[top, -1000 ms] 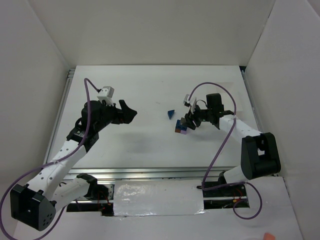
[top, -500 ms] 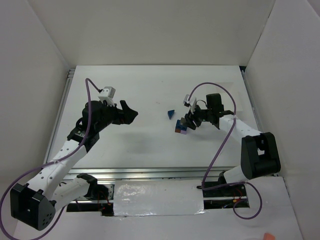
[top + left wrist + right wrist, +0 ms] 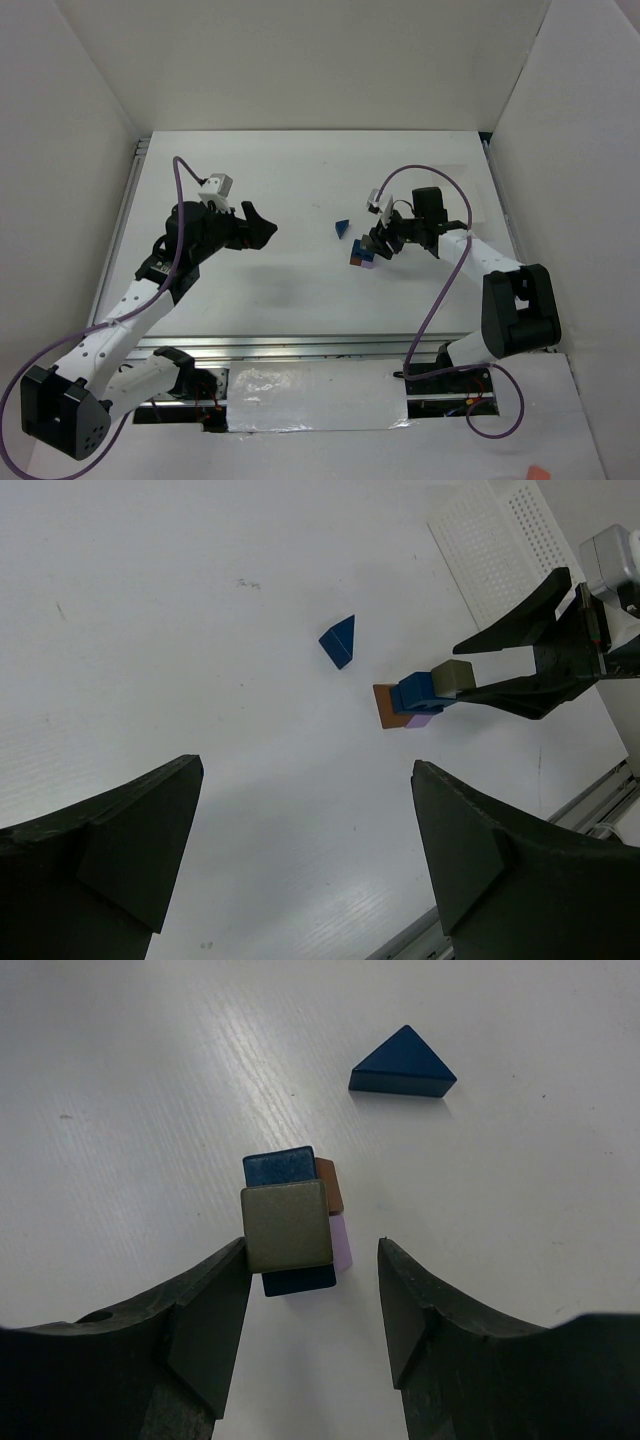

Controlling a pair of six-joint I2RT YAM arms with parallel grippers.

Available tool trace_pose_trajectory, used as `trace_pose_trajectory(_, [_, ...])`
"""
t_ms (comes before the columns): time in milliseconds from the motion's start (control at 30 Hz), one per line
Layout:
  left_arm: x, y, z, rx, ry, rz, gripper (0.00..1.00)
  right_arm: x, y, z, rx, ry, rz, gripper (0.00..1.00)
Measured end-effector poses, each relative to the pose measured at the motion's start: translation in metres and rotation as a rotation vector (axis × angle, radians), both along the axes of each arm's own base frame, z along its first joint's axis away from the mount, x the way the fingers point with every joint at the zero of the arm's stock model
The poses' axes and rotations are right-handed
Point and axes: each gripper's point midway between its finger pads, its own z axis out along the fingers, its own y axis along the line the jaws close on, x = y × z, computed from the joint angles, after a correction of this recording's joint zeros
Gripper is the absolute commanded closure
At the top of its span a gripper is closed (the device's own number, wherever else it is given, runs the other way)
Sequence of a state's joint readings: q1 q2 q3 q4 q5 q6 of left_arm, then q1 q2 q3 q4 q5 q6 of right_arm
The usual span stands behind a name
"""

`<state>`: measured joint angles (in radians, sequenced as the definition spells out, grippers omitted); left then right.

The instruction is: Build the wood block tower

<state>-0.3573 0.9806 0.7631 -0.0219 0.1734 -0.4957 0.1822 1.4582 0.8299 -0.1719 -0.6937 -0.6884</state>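
Observation:
The wood block tower (image 3: 362, 255) stands right of the table's middle. In the right wrist view a grey block (image 3: 287, 1225) tops a dark blue block (image 3: 278, 1167), with a brown-orange block (image 3: 331, 1185) and a lavender block (image 3: 341, 1242) showing below. My right gripper (image 3: 312, 1250) is open and straddles the tower; its left finger is at the grey block's edge and its right finger stands apart. A loose blue triangle block (image 3: 403, 1063) lies on the table beyond the tower. My left gripper (image 3: 306, 765) is open and empty, well left of the tower (image 3: 420, 695).
The blue triangle (image 3: 342, 229) lies just up-left of the tower. White walls enclose the table on three sides. A perforated white tray lies on the table's right side. A metal rail (image 3: 300, 345) runs along the near edge.

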Motion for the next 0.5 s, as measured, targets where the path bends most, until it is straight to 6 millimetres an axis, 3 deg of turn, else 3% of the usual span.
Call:
trace_pose_trajectory(400, [-0.0005, -0.0036, -0.0040, 0.004, 0.011, -0.016, 0.01, -0.0005, -0.0003, -0.0002, -0.006, -0.011, 0.016, 0.39])
trace_pose_trajectory(500, [0.0005, -0.0051, -0.0059, 0.018, 0.010, -0.031, 0.01, -0.0044, 0.0008, -0.0010, -0.006, -0.014, 0.047, 0.31])
